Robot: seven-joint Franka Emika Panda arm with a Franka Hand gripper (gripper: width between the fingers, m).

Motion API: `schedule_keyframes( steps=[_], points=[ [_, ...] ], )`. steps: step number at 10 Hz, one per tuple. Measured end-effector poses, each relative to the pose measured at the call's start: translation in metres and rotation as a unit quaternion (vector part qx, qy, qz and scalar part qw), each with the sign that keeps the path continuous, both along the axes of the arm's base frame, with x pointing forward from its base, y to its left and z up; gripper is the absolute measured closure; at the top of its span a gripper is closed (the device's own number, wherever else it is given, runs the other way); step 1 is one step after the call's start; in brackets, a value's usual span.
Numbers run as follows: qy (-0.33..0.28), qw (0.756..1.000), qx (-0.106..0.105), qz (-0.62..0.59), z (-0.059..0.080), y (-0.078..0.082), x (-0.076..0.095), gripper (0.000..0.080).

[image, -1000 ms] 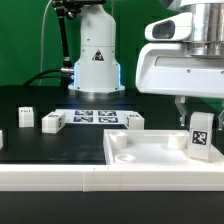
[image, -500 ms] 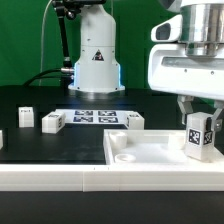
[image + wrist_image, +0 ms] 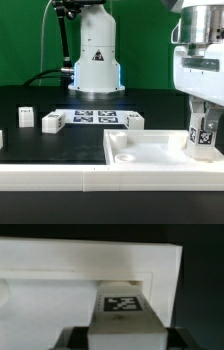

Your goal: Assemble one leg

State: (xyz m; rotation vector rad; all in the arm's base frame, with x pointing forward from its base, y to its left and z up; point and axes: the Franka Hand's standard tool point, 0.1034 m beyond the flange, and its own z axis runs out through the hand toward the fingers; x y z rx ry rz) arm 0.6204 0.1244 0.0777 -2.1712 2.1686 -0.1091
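- While the gripper clasps the leg upright, its tag faces the exterior camera.
- The leg is at a corner of the rimmed white piece, on the exterior view's right.

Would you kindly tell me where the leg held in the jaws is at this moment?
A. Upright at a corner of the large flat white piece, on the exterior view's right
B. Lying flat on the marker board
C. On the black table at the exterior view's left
A: the leg stands upright at the right-hand corner of the large flat white piece, well away from the marker board.
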Motion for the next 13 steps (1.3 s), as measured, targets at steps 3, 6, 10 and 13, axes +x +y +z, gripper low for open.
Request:
schedule_keyframes(
  steps=[3,6,10,13],
  points=[
    [0.0,0.999,-0.004,0.047,0.0007,-0.0022,0.0011,0.0299],
    [-0.002,0.989,-0.015,0.149,0.0011,-0.0031,0.0021,0.016],
    [0.002,0.947,-0.033,0.32,-0.0032,0.0024,-0.0007,0.0151],
    [0.002,0.903,-0.045,0.428,-0.0028,0.0006,0.0002,0.0151]
  ],
)
